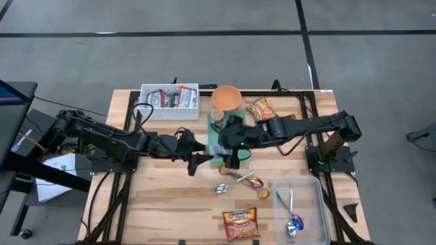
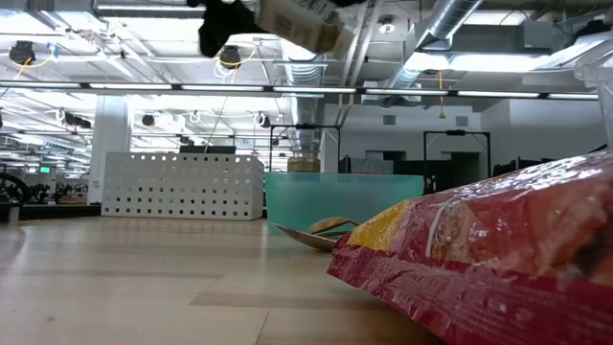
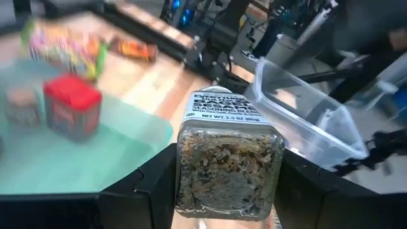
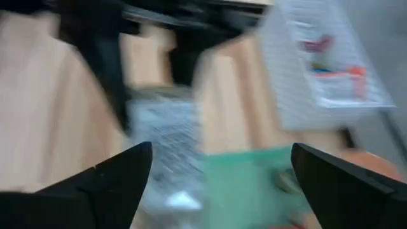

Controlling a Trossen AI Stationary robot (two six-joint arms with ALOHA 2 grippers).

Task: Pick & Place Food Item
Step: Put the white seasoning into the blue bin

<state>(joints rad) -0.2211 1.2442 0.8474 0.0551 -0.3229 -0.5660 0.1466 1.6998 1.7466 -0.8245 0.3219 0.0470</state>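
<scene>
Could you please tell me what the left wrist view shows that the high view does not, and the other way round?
Only the left wrist view shows the seasoning jar close up, clamped between the left gripper fingers, label readable, and a red tin.

Only the high view shows the right gripper, the orange bowl, the white basket, spoons and the noodle packet.

Both show the green mat and the clear bin.

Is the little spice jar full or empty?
Full, mostly: brown and white seasoning fills the clear spice jar nearly to its label, clamped between the left gripper fingers.
</scene>
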